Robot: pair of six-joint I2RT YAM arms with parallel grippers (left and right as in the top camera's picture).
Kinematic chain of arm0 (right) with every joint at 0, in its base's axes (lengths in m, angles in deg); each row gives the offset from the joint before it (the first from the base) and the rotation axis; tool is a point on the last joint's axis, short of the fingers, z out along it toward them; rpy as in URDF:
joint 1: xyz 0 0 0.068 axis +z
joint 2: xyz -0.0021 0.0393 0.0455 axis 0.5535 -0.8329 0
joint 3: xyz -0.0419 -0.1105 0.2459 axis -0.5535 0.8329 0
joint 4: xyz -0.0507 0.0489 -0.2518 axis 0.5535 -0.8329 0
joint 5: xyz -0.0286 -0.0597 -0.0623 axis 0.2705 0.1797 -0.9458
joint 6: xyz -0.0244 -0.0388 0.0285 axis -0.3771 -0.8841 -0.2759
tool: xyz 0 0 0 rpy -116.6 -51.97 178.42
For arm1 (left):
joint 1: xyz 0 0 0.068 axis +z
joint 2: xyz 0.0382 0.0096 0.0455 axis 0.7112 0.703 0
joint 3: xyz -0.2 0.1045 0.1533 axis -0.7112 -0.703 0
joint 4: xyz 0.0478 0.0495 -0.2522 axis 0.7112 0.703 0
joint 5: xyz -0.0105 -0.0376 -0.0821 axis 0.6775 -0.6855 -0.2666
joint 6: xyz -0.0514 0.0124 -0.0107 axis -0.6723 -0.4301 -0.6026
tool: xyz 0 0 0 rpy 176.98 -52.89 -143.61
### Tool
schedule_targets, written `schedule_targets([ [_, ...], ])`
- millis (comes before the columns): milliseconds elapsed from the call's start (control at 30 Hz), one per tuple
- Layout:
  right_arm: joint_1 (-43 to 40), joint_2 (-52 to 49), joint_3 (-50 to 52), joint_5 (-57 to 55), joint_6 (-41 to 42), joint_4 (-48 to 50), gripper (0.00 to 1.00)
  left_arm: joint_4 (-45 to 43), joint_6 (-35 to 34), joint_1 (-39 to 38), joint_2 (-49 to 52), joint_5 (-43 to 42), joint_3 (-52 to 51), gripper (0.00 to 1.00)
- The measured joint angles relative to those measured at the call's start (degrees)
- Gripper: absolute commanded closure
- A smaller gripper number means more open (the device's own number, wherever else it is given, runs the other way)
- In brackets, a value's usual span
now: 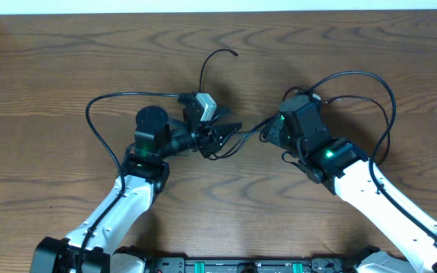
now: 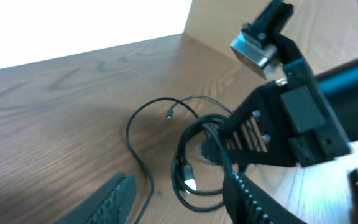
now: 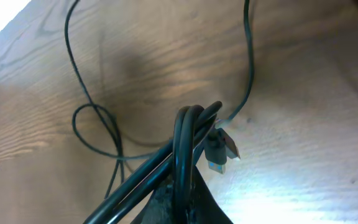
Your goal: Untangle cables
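A bundle of black cables (image 1: 246,139) hangs above the wood table (image 1: 59,61) between my two grippers. My right gripper (image 3: 188,173) is shut on two or three thick black cables (image 3: 185,134), and a USB plug (image 3: 220,153) hangs beside its tip. My left gripper (image 2: 179,182) is open. Its fingers (image 2: 114,198) stand near a cable loop (image 2: 194,190) and a plug (image 2: 188,175) without pinching them. In the left wrist view the right gripper (image 2: 248,134) holds the loops just beyond my left fingers. A thin cable (image 1: 206,70) curls away toward the back.
Thicker black wires fixed to the arms arc over the table on the left (image 1: 101,129) and on the right (image 1: 374,87). A thin cable loop (image 3: 98,132) lies on the wood to the left in the right wrist view. The table's far edge (image 1: 218,10) meets a white wall.
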Motion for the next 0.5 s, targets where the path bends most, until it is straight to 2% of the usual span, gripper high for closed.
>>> schedule_targets([
  [33,0.00,0.00,0.00,-1.01,-1.44,0.46,0.99,0.04,0.00,0.00,0.00,-0.98,0.00,0.49],
  [167,0.00,0.00,0.02,-3.10,-5.60,4.76,0.99,0.87,-0.33,-0.02,0.00,-3.96,0.00,0.30],
  [333,0.00,0.00,0.02,-3.43,-10.32,11.43,0.99,1.51,-0.22,-1.20,0.00,-6.88,0.00,0.28],
  [500,0.00,0.00,0.02,-2.97,-13.55,13.14,0.99,1.51,-0.20,-3.10,0.00,-8.00,0.00,0.28],
])
